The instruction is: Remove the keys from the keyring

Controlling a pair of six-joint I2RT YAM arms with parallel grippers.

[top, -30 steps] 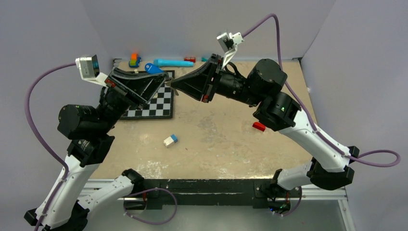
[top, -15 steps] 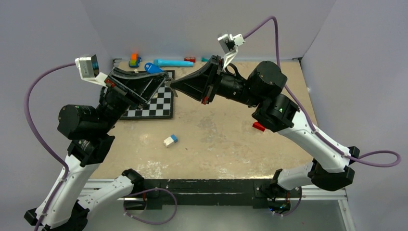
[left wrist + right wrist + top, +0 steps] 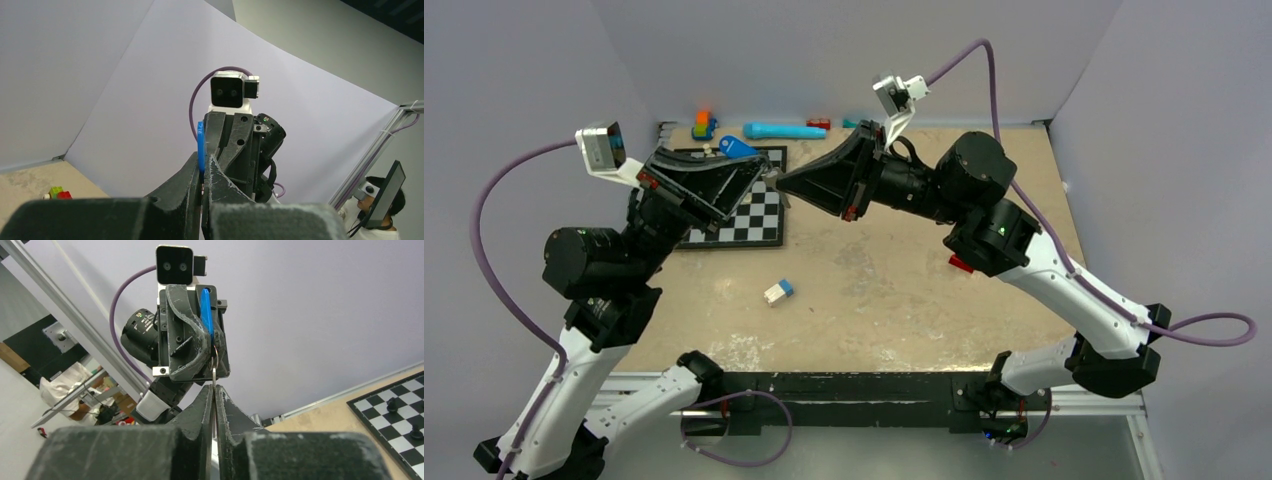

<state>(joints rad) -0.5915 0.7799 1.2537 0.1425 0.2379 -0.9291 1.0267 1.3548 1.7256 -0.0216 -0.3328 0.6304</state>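
Noted L gripper (image 3: 762,172) clenched on blue-head key (image 3: 200,145), head up past fingers. Noted R gripper (image 3: 781,182) pinched on silver key just below. Found both tip-to-tip, raised over chessboard (image 3: 754,215).

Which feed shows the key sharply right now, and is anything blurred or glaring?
Left wrist: blue key head sharp in the left end effector, whose near bulk is a dark blur. Right wrist: silver metal piece crisp at the right end effector, foreground soft. Top external: even light, no glare, the pinch point tiny and dark.
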